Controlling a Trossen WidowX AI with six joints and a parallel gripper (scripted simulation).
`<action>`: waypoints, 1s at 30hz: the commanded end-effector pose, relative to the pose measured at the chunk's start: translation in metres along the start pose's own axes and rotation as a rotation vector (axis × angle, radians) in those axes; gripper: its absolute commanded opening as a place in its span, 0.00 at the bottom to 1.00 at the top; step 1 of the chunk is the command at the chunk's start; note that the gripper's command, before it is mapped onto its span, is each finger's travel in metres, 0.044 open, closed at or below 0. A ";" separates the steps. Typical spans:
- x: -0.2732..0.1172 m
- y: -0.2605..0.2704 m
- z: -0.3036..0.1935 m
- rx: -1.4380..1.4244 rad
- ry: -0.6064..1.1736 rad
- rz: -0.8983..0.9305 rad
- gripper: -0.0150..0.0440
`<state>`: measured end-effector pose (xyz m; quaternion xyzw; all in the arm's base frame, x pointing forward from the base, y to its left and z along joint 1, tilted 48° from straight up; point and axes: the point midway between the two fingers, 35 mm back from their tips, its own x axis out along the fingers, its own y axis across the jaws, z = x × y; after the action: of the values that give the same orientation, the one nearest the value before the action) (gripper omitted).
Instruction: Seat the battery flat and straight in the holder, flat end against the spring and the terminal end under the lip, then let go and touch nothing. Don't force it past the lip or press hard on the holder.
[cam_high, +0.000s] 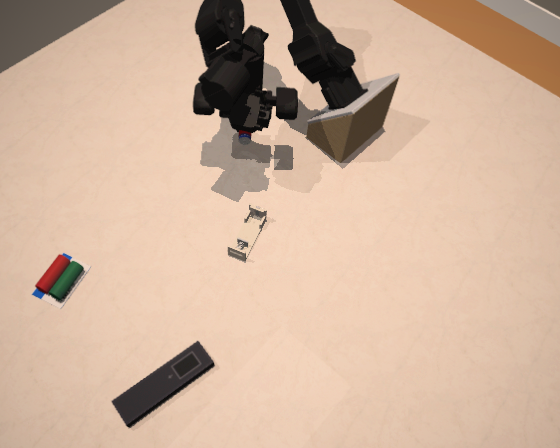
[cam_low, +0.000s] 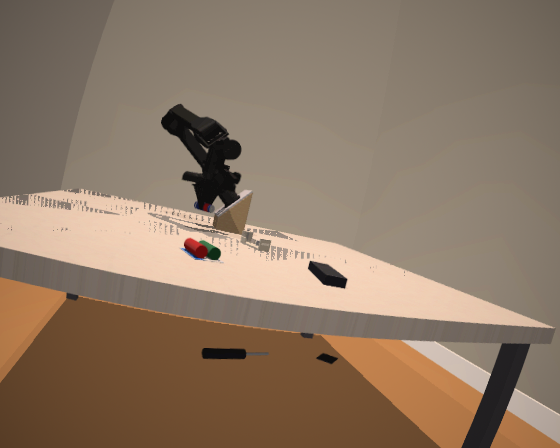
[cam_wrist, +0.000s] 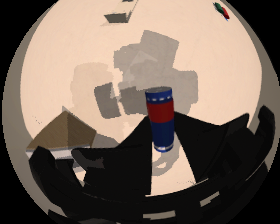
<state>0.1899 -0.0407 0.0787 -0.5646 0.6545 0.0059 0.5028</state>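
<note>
The battery (cam_high: 244, 135) (cam_low: 205, 207) (cam_wrist: 160, 120) is blue with a red band and silvery ends. My gripper (cam_high: 245, 132) (cam_wrist: 160, 117) is shut on it, with a fingertip on each side around its middle, and holds it above the table. Which end is the terminal is too small to tell. The pale holder (cam_high: 250, 233) (cam_low: 254, 241) (cam_wrist: 116, 18) lies empty on the table, in front of the gripper in the top view. A small coil-like part shows by its nearer end wall there, and upright clips stand near its far end. The wrist view cuts the holder off at the top edge.
A brown wedge block (cam_high: 367, 117) (cam_low: 233, 218) (cam_wrist: 67, 131) with a pale top stands beside the gripper, a dark arm link against it. Red (cam_high: 53, 273) and green (cam_high: 66, 280) cylinders lie on a small plate at the left. A black box (cam_high: 163, 384) (cam_low: 327, 274) lies beyond the holder.
</note>
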 end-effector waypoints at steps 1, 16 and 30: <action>-0.005 -0.005 0.017 0.036 -0.001 0.008 0.39; -0.019 -0.015 0.102 0.203 -0.006 0.009 0.39; -0.019 0.005 0.182 0.349 -0.007 0.011 0.39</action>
<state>0.2971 0.0700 0.0116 -0.4764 0.6464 -0.0938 0.5886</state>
